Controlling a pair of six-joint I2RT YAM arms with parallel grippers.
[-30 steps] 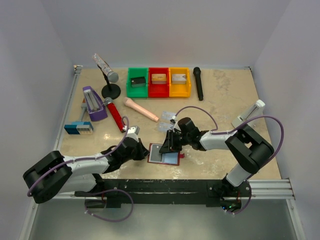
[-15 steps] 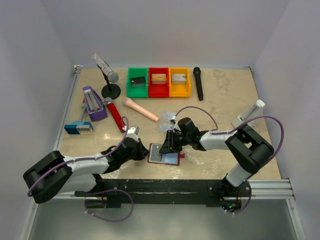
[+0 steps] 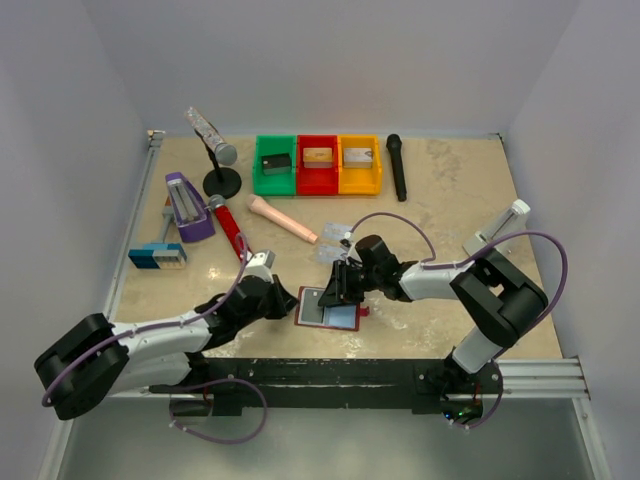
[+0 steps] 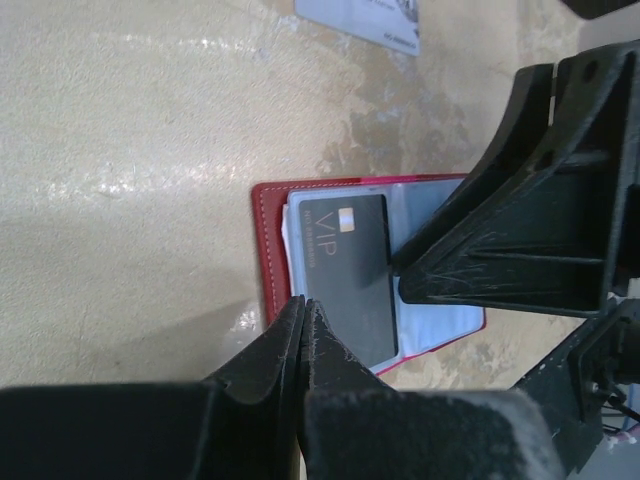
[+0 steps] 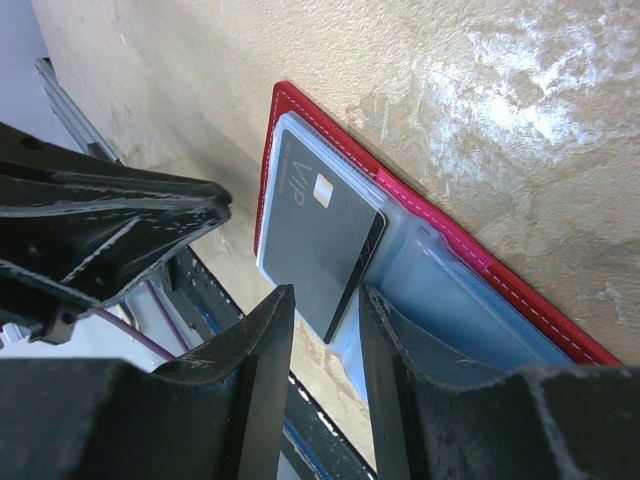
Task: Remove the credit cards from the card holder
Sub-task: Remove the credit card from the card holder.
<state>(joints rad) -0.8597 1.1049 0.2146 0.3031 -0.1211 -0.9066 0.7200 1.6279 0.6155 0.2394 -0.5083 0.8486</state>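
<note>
The dark red card holder [image 3: 312,322] lies open near the table's front edge, its pale blue pockets up. A dark credit card marked VIP [image 4: 350,270] sticks partly out of a pocket. My left gripper [image 4: 303,305] is shut with nothing between its fingers, its tips at the holder's left edge [image 4: 265,250]. My right gripper [image 5: 325,300] is open over the holder [image 5: 470,250], and the dark card's [image 5: 315,235] free corner lies between its fingers without touching them. Pale grey credit cards [image 3: 335,250] lie on the table just behind the holder, and one pale card [image 4: 365,20] shows in the left wrist view.
Green [image 3: 274,165], red [image 3: 318,165] and yellow [image 3: 360,165] bins stand at the back. A black microphone [image 3: 397,167] lies beside them. At the left are a red microphone [image 3: 228,228], a mic stand [image 3: 220,170], a purple object [image 3: 186,207] and a pink stick [image 3: 282,218].
My right gripper's fingers have parted a little around the dark card. My left arm's elbow has swung lower and to the left while its gripper stays at the holder's edge.
</note>
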